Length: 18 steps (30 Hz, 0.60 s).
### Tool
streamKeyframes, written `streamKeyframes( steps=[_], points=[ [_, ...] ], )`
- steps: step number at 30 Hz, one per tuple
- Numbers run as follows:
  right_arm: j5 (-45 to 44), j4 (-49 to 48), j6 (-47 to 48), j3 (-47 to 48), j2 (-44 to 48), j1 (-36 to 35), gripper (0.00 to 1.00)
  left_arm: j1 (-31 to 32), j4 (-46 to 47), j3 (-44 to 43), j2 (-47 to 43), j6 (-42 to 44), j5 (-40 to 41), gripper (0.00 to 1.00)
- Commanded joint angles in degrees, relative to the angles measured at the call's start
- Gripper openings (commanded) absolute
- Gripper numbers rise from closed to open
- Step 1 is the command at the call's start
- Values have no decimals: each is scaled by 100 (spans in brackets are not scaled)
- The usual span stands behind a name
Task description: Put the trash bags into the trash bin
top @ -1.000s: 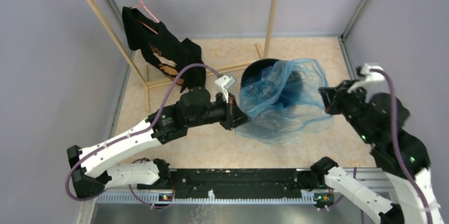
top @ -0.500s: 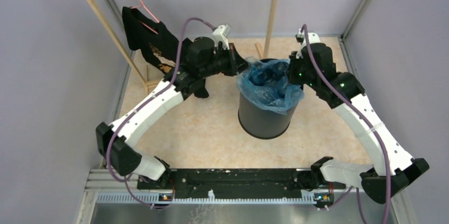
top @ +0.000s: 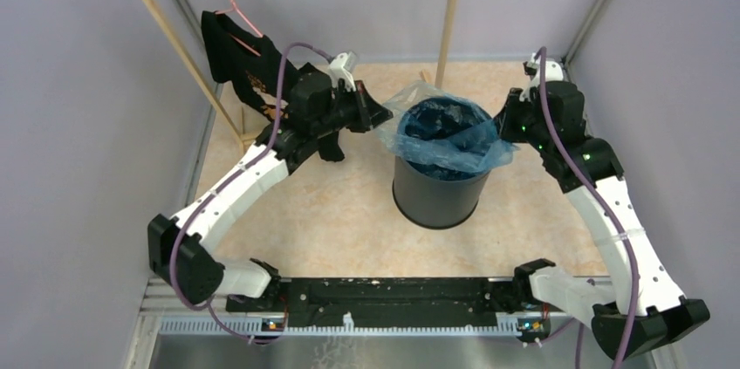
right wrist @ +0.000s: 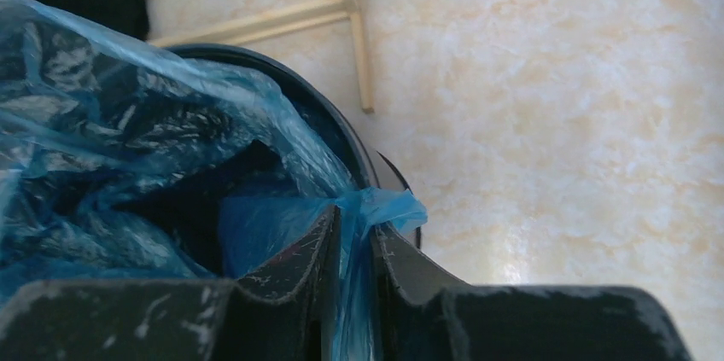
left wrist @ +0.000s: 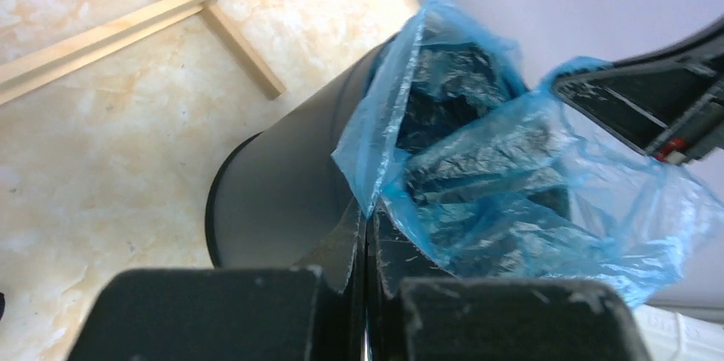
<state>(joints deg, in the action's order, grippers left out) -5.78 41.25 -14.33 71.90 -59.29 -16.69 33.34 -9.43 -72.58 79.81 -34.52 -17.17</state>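
Beyond the arm bases the trash bin (top: 439,199) stands upright on the floor, its smooth dark wall bare on the near side below the rim; the trash bag (top: 455,144) sits mostly inside the bin, body sunk in and dark through the film, mouth spread across the opening; on the bin's near side the film laps out over the rim in a loose fold; on the bin's far side the rim shows bare black, with the film inside it. Just left of the bin's rim the left gripper (top: 380,116) has its jaws pressed flat together on a corner of the bag's edge, and the film there is pulled out past the rim into a taut peak; at the bin's right rim the right gripper (top: 505,127) has its jaws narrow with a twist of blue film nipped between them, right above the lip.

Handling, my read: the bag is near weightless, limp, crinkly and slippery; it only keeps shape under tension from the two pinches; thin film likely stretches or tears if hauled hard against the rim; best hold is the hem at opposite sides of the mouth, on a bunched fold rather than a single layer so it doesn't slide out; the bin is rigid but looks light, so it could skid or tip if the film drags on it.

Just behind the bin stand the feet of a wooden rack (top: 451,11); a black shirt (top: 240,64) hangs well left of and behind the bin, clear of the bag.
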Motion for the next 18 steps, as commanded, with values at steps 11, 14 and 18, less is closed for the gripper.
streamKeyframes(
  steps=[11, 14, 18],
  points=[
    [423, -889, -195, -80, 433, 8, 62, -50, 112, -157, -492, 794, -281, 32],
    [297, -938, -95, -43, 474, 7, 60, -66, -166, -460, -329, 1006, -205, 53],
    [405, -863, -11, 34, 256, 10, 52, -73, -527, -908, 62, 1211, -181, 69]
  ],
)
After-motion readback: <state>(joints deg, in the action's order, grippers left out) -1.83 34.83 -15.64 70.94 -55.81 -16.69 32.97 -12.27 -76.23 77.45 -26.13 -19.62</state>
